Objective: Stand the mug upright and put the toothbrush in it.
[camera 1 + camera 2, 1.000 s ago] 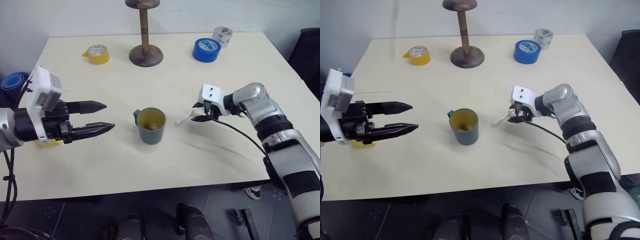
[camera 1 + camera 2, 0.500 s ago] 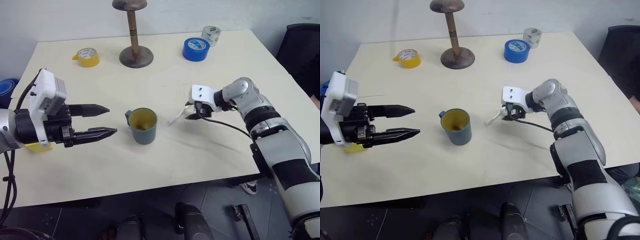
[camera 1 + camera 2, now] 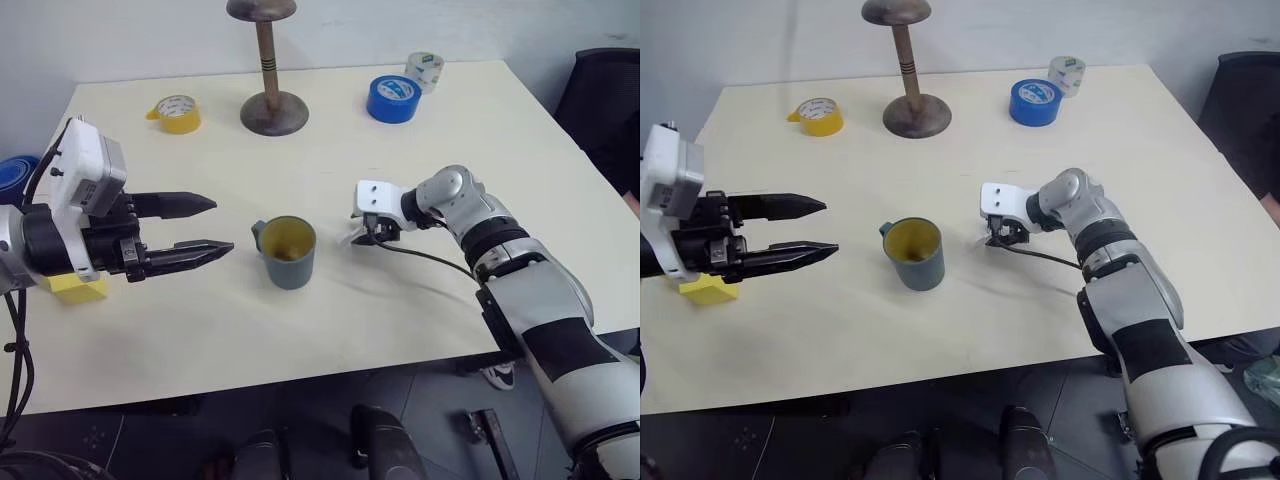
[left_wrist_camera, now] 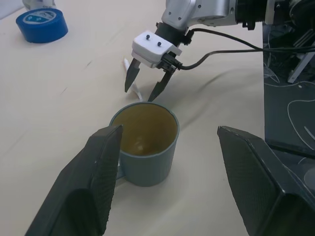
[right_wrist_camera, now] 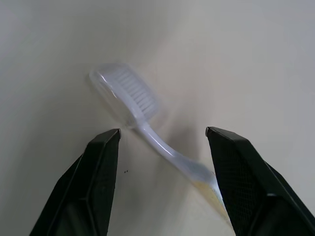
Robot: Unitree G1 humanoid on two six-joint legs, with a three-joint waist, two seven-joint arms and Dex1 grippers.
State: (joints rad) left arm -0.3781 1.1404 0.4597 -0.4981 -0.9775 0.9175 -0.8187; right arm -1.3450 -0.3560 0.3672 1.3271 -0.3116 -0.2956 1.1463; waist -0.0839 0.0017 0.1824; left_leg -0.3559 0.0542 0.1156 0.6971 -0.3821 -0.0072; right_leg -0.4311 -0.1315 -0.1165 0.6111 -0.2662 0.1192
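One mug (image 3: 288, 251) stands upright near the front middle of the table (image 3: 330, 320), its mouth open and its handle turned toward the robot's left. It is the landmark for the rest.

Two grippers flank it. The left gripper (image 3: 208, 226) hangs to the mug's left, well apart from it, fingers level and spread wide with nothing between them. The right gripper (image 3: 366, 234) is close on the mug's right, tilted down at the table, its two fingers parted and straddling the one toothbrush (image 5: 147, 128), which lies flat on the table just right of the mug (not gripped; bare table shows on both sides of the handle).

The head views give the toothbrush as little more than a white sliver under the right gripper. The right wrist view shows it plainly: bristled head away from the camera, slim handle running back between the fingers. The left wrist view looks into the mug's yellowish inside, with nothing in it that I can make out.

One yellow block (image 3: 75, 287) sits left of the mug, under the left arm. Farther back behind the mug are a brown wooden stand (image 3: 265, 95), a yellow tape roll (image 3: 174, 113) to its left, a blue tape roll (image 3: 392, 98), and beyond that a clear tape roll (image 3: 425, 70). A black cable (image 3: 430, 260) trails from the right gripper across the table.
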